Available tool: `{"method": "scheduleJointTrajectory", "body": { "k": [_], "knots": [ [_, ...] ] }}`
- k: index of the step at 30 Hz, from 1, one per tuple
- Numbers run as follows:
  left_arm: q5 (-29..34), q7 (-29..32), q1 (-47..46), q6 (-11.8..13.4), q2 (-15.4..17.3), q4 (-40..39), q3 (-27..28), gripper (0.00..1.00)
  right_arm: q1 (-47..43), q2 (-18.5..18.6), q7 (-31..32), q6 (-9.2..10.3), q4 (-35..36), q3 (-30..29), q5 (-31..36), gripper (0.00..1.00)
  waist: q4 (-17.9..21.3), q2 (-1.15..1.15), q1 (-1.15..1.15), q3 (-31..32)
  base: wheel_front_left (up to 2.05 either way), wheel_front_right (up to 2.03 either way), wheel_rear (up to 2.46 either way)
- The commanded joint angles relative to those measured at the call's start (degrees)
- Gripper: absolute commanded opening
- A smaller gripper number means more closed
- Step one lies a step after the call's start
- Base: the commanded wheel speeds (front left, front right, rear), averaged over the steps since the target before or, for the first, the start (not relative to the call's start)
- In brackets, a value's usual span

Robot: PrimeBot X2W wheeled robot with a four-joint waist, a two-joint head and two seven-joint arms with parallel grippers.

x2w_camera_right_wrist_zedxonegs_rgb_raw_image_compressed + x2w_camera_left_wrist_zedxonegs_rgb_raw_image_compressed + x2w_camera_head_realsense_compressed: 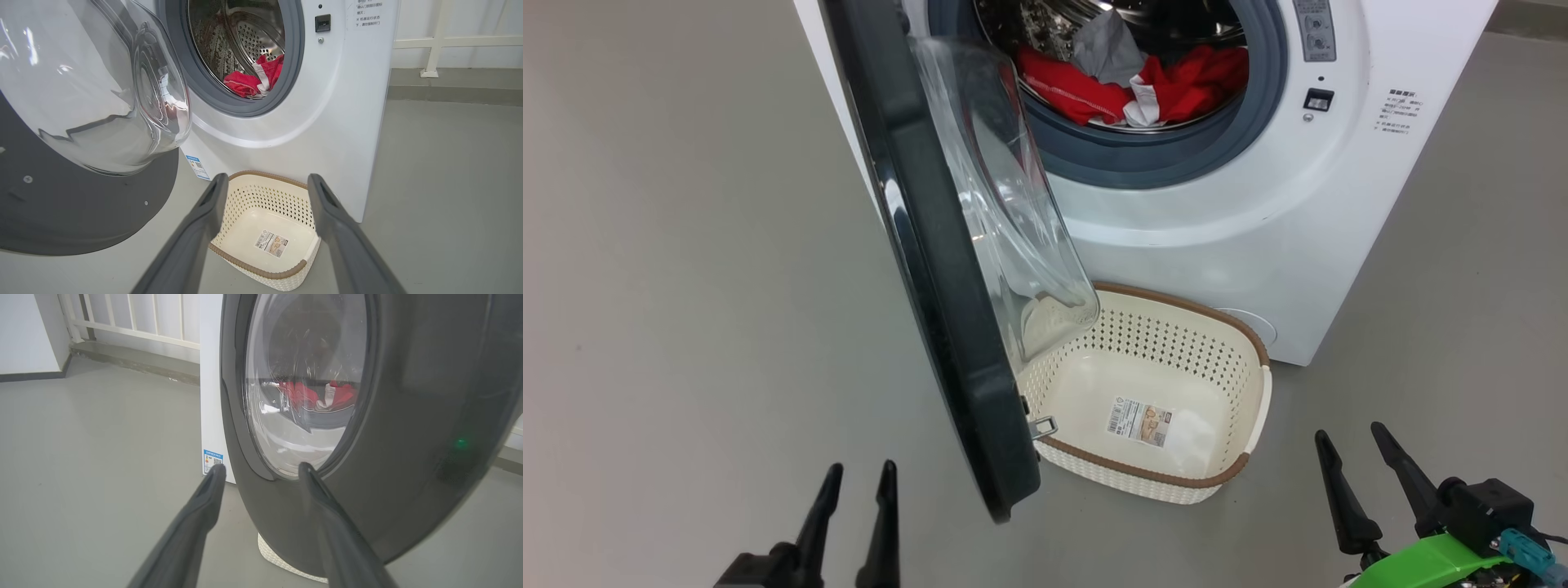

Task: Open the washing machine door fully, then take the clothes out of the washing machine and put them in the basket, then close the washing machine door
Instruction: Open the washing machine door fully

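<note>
The floor [686, 286] is smooth grey-green, bare and matte, and runs back to a low kerb under a white railing [135, 318] and a white wall [24, 330] with a dark skirting. On it stands the white washing machine [1217, 237], with a small blue label [213, 460] low at its front corner. The washing machine door [931, 286] hangs swung out from the left side, edge-on to the robot. Its clear glass bowl bulges toward the machine and reaches over the left end of the basket [1176, 306]. The clothes [1160, 86] lie in the steel drum behind the grey rubber ring: a red garment with white trim, and a grey cloth [1107, 49] on top. The cream basket sits on the floor, just in front of the machine below the opening, and the sticker [1139, 421] on its bottom is plain to see. The left gripper [862, 465] hovers low on the outer side of the door, its fingers parted and gripping nothing. The right gripper [1347, 430] hangs near the basket's right side, its fingers spread wide and holding nothing.
</note>
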State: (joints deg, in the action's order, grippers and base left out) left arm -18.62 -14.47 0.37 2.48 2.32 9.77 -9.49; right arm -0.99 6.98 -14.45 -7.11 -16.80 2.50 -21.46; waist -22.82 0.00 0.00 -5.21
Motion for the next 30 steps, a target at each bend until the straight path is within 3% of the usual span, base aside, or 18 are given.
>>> {"method": "scheduleJointTrajectory", "body": {
  "k": [1, 9, 12, 15, 19, 23, 30],
  "knots": [
    [0.6, -0.5, -0.7, 0.2, 0.6, -1.9, 1.9, 0.00, 0.6, 0.4, -0.5, -0.37, 1.6, 1.0, 0.9, 1.00, 0.0, 0.00, 0.00, 0.1, 0.00, 0.00, 0.00],
    [-1.0, -0.5, -2.7, 0.7, 0.6, -10.7, 4.8, 0.00, 0.2, 0.2, -0.5, -0.37, 1.8, 0.8, 0.9, 1.00, -0.2, 0.00, 0.00, 0.4, 0.00, 0.00, 0.00],
    [-1.4, -0.5, -4.3, 1.2, 0.6, -17.5, 5.4, 0.00, 0.2, 0.2, -0.5, -0.37, 1.9, 0.9, 0.9, 1.00, -0.1, 0.00, 0.00, 0.3, 0.00, 0.00, 0.00],
    [-1.0, -0.5, -5.7, 1.4, 0.6, -24.1, 3.9, 0.00, 0.3, 0.3, -0.5, -0.37, 2.1, 1.0, 0.9, 1.00, 0.0, 0.00, 0.00, 0.1, 0.00, 0.00, 0.00],
    [0.8, -0.5, -6.6, 1.0, 0.6, -28.4, -2.3, 0.00, 0.5, 0.1, -0.5, -0.37, 2.2, 1.3, 1.1, 1.00, 0.5, 0.00, 0.00, -0.2, 0.00, 0.00, 0.00],
    [1.3, -0.5, -6.7, 1.5, 0.6, -28.3, -8.4, 0.00, 1.0, -0.1, -0.5, -0.37, 2.4, 1.3, 1.1, 1.00, 1.3, 0.00, 0.00, -0.9, 0.00, 0.00, 0.00],
    [-1.6, -0.5, -7.3, 0.1, 0.6, -19.8, -15.5, 0.00, 2.3, 0.3, -0.5, -0.37, 2.9, 1.7, 1.4, 1.00, 2.3, 0.00, 0.00, -2.7, 0.00, 0.00, 0.00]
  ]
}}
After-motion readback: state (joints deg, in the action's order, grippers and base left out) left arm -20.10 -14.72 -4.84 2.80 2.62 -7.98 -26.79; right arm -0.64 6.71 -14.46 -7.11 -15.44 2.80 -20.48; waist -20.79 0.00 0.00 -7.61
